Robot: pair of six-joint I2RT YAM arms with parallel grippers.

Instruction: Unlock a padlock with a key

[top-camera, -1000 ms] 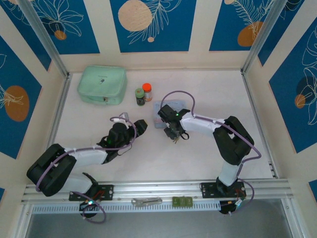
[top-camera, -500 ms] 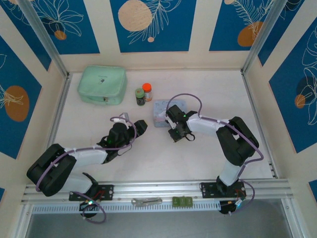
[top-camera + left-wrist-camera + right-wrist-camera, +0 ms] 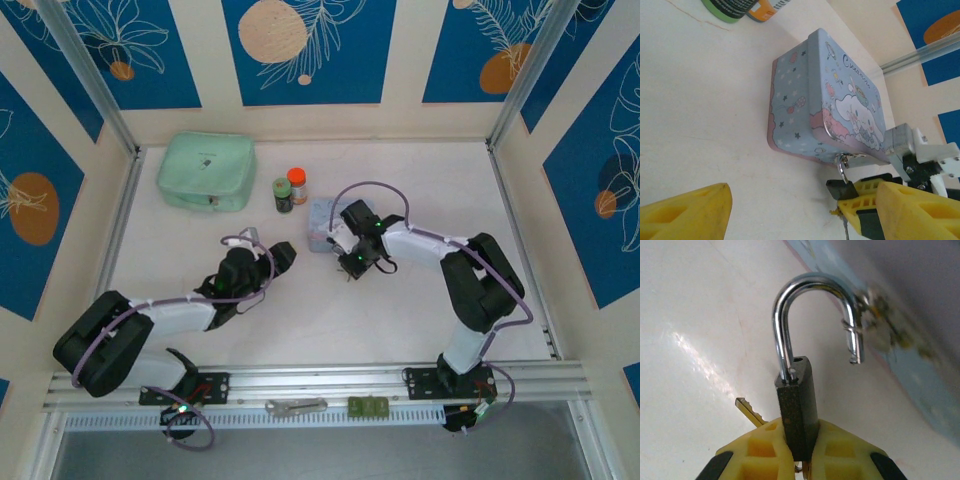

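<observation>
The padlock (image 3: pixel 796 405) has a dark body and a silver shackle (image 3: pixel 812 282) that has sprung open. The shackle's free end hooks through the latch of the light-blue cartoon tin (image 3: pixel 840 100). My right gripper (image 3: pixel 796 455) is shut on the padlock body. A key (image 3: pixel 751 412) pokes out to the left beside the body, and its ring is hidden. In the top view the right gripper (image 3: pixel 352 262) sits at the near edge of the tin (image 3: pixel 322 222). My left gripper (image 3: pixel 285 255) stands open on the table to the left, holding nothing. Its camera sees the padlock (image 3: pixel 842 189) hanging from the tin.
A mint-green case (image 3: pixel 205 172) lies at the back left. Two small jars (image 3: pixel 290 190) stand beside the tin. A flat silver wrench-like tool (image 3: pixel 295 406) and a green piece (image 3: pixel 368 406) rest on the front rail.
My right wrist has shifted a little back and right while keeping hold of the padlock at the tin's near edge. The left arm has stayed put.
</observation>
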